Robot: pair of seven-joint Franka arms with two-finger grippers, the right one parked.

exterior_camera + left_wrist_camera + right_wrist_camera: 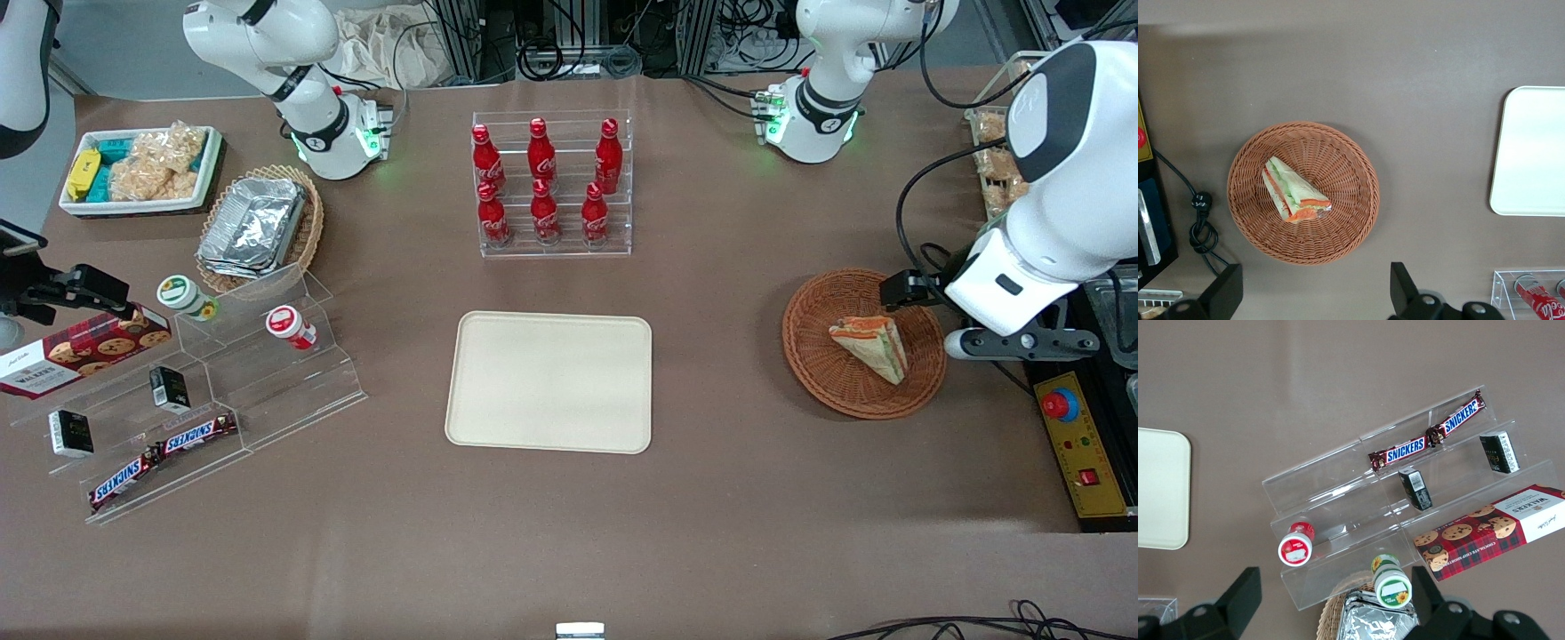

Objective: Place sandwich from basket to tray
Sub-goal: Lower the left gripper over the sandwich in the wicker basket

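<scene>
Clear bottle rack [553, 185] as landmark — six red cola bottles [542, 182] upright on it. Toward the parked arm's end from it: oval wicker basket of foil trays [258, 227], white bin of snacks [142, 169], stepped acrylic shelf [204, 391] — Snickers bars [164, 453], cookie box [80, 351], two small cups [240, 311].

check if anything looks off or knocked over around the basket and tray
Nothing stands out. The sandwich lies intact in the basket, the tray sits flat and bare, and the open gripper hangs above the basket.
</scene>
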